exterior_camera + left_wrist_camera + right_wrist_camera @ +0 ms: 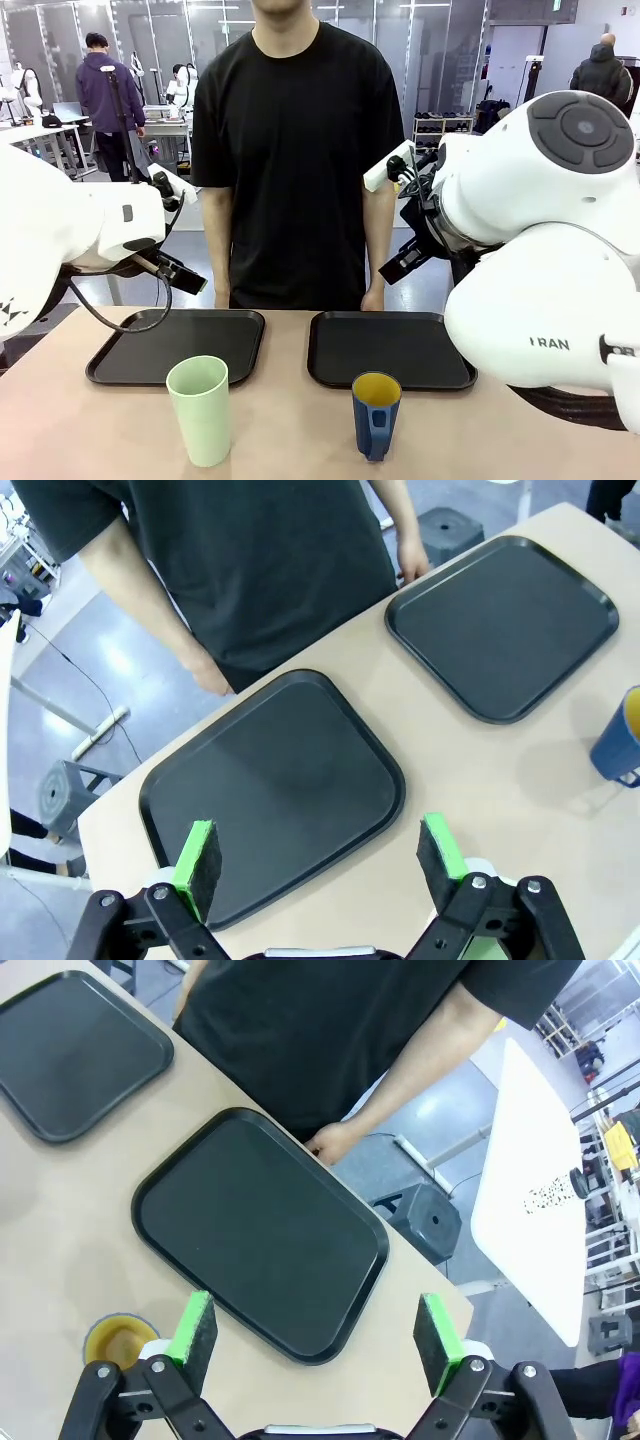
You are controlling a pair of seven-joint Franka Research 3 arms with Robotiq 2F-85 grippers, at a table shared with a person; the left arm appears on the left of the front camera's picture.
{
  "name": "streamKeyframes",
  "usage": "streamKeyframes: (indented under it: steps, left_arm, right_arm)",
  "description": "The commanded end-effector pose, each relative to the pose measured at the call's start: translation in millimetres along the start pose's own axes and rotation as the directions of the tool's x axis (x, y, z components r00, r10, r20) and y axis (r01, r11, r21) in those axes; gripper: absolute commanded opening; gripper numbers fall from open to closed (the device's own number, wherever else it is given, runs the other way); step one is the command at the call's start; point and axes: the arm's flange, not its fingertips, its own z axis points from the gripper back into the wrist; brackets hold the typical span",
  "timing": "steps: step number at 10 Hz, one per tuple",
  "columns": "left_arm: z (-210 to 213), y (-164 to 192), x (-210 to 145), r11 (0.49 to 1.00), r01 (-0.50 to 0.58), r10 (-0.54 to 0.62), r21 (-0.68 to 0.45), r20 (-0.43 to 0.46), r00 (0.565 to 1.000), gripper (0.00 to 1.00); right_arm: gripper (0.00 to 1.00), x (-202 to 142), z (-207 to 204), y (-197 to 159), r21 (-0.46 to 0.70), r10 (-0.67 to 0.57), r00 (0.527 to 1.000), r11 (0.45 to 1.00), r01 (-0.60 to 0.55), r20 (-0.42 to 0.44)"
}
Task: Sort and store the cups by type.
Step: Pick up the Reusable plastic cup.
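Note:
A tall mint-green tumbler [200,408] stands upright near the table's front edge, left of centre. A dark blue mug [376,414] with a yellow inside stands to its right, handle towards the camera. In the left wrist view my left gripper [320,855] hangs open and holds nothing, high above the left tray [270,770]. The mug's side [620,745] shows at that view's right edge. My right gripper [316,1332] is also open and holds nothing, high above the right tray [260,1225], and the mug's yellow mouth [120,1340] sits beside its left finger.
Two black trays [175,345] [390,348] lie side by side at the table's far half, nothing in them. A person in a black shirt stands behind them, hands [212,675] [328,1142] hanging at the far edge. Both arms [60,230] [540,250] are raised at the sides.

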Motion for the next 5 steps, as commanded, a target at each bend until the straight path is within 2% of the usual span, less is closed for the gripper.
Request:
streamKeyframes:
  steps: [1, 3, 4, 5]
  left_arm:
    - [5.7, -10.3, -35.3, 0.999, -0.003, 0.002, 0.042, 0.005, 1.000, 1.00]
    - [3.4, 6.2, -41.5, 0.997, -0.011, 0.010, 0.070, 0.004, 1.000, 1.00]
    - [-3.9, 29.2, -48.2, 0.998, -0.029, 0.028, 0.054, 0.012, 1.000, 1.00]
    - [-14.8, 56.8, -60.1, 0.995, -0.044, 0.048, 0.094, -0.039, 0.998, 1.00]
  right_arm:
    - [1.00, -28.9, -1.5, 10.4, -0.038, 0.001, 1.000, 0.999, -0.002, -0.029]
    - [1.00, -36.9, -13.0, -10.5, -0.036, 0.015, 1.000, 0.999, -0.016, -0.023]
    - [1.00, -44.1, -26.4, -30.0, -0.064, -0.009, 0.999, 0.998, 0.006, -0.050]
    - [1.00, -54.6, -44.5, -53.3, -0.081, -0.048, 0.996, 0.996, 0.042, -0.075]
